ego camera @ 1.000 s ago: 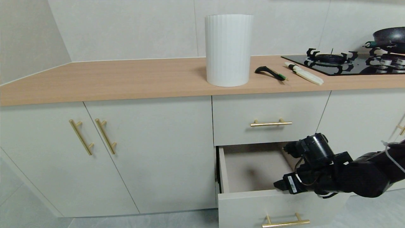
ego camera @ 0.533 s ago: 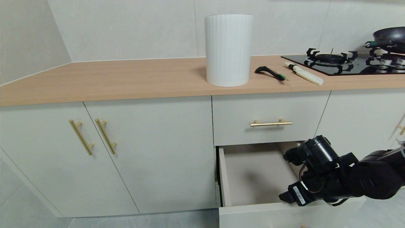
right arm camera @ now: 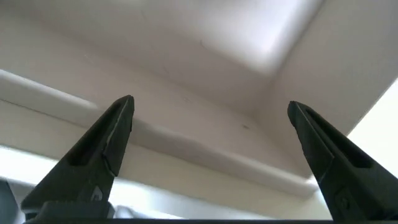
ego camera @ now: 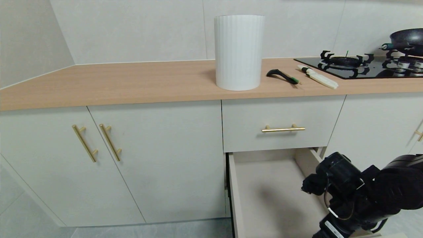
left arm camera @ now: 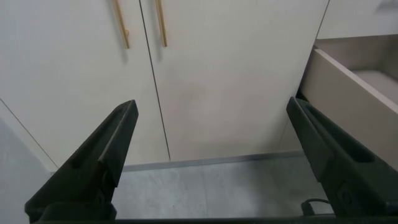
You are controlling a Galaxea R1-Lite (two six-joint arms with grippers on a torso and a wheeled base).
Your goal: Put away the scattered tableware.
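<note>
The left pincer and right pincer both gape, the right at the smooth beige open drawer, while a curved black spoon and slim white knife lie on the woodgrain worktop.

Head view, lower right: the right arm covers the open drawer's near right corner, and the drawer front is cut off by the bottom edge. Upper right: pan and hob cut by the right edge; a gold handle there shows only in part. On the surface, the dark utensil and pale utensil are too small to tell their kind. Tall white container: inside hidden. Left wrist view: left hand fingers run off the bottom edge; two cabinet handles cut by the top edge, drawer side by the right. Right wrist view: right hand, fingers spread, before pale panels; which drawer part, cannot tell.
</note>
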